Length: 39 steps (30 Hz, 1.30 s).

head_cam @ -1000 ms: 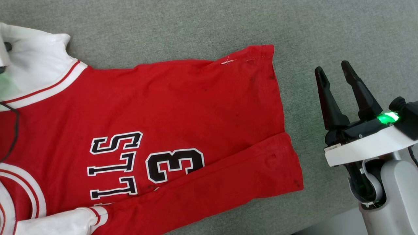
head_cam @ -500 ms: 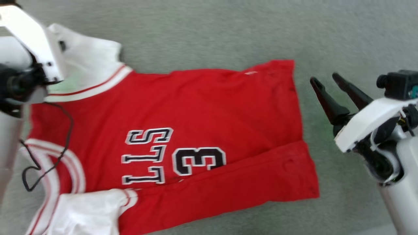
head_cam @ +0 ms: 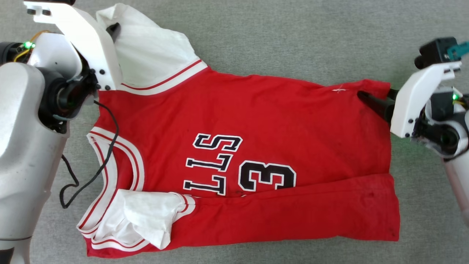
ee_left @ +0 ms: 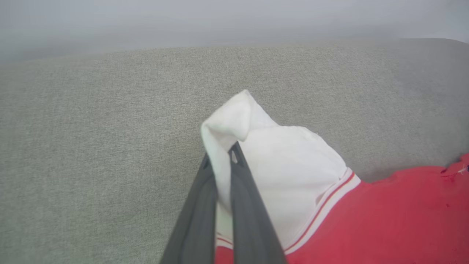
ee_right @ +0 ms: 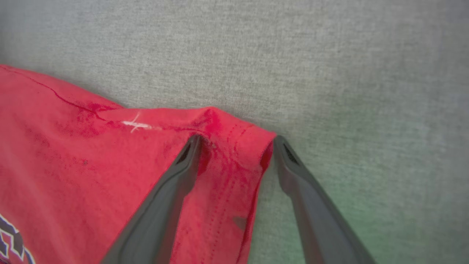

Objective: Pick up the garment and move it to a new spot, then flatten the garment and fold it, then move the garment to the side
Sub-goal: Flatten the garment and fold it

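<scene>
The garment (head_cam: 256,132), a red jersey with white sleeves and black lettering, lies spread on the grey surface, its near long edge folded over (head_cam: 293,216). My left gripper (ee_left: 223,161) is shut on the far white sleeve (ee_left: 285,161), pinching a raised fold of it; in the head view it (head_cam: 113,29) is at the upper left. My right gripper (ee_right: 237,139) stands open at the far hem corner (ee_right: 234,128), one finger over the red cloth and the other just off its edge. In the head view it (head_cam: 375,97) reaches in from the right.
The grey fabric surface (head_cam: 293,36) runs on beyond the garment on every side. A black cable (head_cam: 106,146) from my left arm hangs over the collar area. The surface's far edge (ee_left: 220,47) shows in the left wrist view.
The head camera has shifted, so more of the garment shows. My left gripper has shut on the white sleeve. My right gripper, earlier apart from the garment, now straddles its hem corner.
</scene>
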Available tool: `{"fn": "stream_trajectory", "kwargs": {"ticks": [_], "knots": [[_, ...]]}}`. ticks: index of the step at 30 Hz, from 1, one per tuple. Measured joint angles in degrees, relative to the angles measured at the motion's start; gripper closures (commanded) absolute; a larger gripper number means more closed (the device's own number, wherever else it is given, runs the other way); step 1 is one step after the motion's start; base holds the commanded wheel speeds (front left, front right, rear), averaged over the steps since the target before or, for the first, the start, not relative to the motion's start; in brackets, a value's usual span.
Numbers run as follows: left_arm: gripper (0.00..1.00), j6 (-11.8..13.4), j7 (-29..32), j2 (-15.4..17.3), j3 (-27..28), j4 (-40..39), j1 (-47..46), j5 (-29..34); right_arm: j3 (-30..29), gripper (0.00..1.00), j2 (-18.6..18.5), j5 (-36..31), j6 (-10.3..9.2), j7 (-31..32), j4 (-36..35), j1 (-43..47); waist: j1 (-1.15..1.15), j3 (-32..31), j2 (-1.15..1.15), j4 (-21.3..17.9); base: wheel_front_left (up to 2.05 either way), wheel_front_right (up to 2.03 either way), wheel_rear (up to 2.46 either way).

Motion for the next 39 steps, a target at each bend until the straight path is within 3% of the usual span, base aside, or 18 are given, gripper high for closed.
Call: {"fn": "stream_trajectory", "kwargs": {"ticks": [1, 2, 4, 10, 18, 27, 35, 36, 37, 38, 39], "knots": [[1.0, -0.1, -0.5, -0.4, -0.2, -0.1, 0.0, 0.1, 0.9, 0.0, 0.0, -0.2, 0.0, 3.0, 1.8, -1.8, 0.0, 0.3, 0.0, 0.6, 0.0, 0.0, 0.0], [1.0, -0.2, -0.8, -0.5, -0.3, -0.1, 0.0, 0.1, 1.2, 0.49, 0.0, -0.1, 0.0, 4.4, 2.6, -2.5, 0.0, 0.4, 0.0, 0.9, 0.0, 0.0, 0.0], [1.0, -0.6, -1.4, -0.6, -0.4, -0.1, 0.0, 0.1, 1.9, 1.0, -0.1, -0.2, 0.0, 6.4, 3.9, -3.8, -0.01, 0.5, 0.0, 1.2, 0.0, 0.0, 0.0], [1.0, -1.4, -3.4, -0.8, -0.1, 0.9, 0.7, -0.3, 3.4, 1.0, 0.0, -0.5, -0.01, 6.6, 4.8, -5.0, 0.0, -0.6, 0.0, 1.5, 0.0, 0.0, 0.0], [1.0, -1.6, -8.8, 0.9, 2.6, -0.2, 7.4, -1.9, 2.0, 1.0, -0.8, -1.3, 0.0, -1.8, 0.1, -2.4, 0.0, -5.3, 0.0, 1.5, 0.0, 0.0, 0.0], [1.0, 2.9, -15.7, 3.3, 5.8, -6.5, 25.4, -3.0, -1.1, 1.0, -1.0, -2.0, 0.01, -7.4, -4.9, 11.0, -0.01, -13.0, 0.0, 1.5, 0.0, 0.0, 0.0], [1.0, 7.2, -17.9, 1.1, 5.6, -10.5, 44.4, -6.5, -4.5, 1.0, 1.1, -2.9, 0.01, -9.0, -6.3, 23.8, -0.01, -17.9, 0.0, 1.8, 0.0, 0.0, 0.0], [1.0, 7.5, -18.0, 0.4, 5.3, -10.5, 46.1, -6.9, -5.0, 0.87, 1.3, -2.8, 0.01, -9.2, -6.1, 25.1, -0.01, -18.1, 0.0, 1.8, 0.0, 0.0, 0.0], [1.0, 7.6, -18.0, -0.2, 5.1, -10.4, 47.5, -7.5, -5.1, 0.53, 1.6, -2.9, 0.01, -9.4, -5.9, 26.3, -0.01, -18.3, 0.0, 1.9, 0.0, 0.0, 0.0], [0.63, 7.7, -18.0, -0.9, 4.7, -10.0, 48.8, -8.0, -5.1, 0.0, 2.1, -3.5, 0.0, -9.9, -5.8, 27.5, -0.01, -18.5, 0.0, 1.9, 0.0, 0.0, 0.0], [0.0, 7.7, -17.8, -1.5, 3.8, -9.4, 49.9, -8.2, -5.3, 0.0, 2.9, -3.7, 0.01, -10.3, -5.7, 28.7, -0.01, -18.6, 0.0, 1.9, 0.0, 0.0, 0.0]]}}
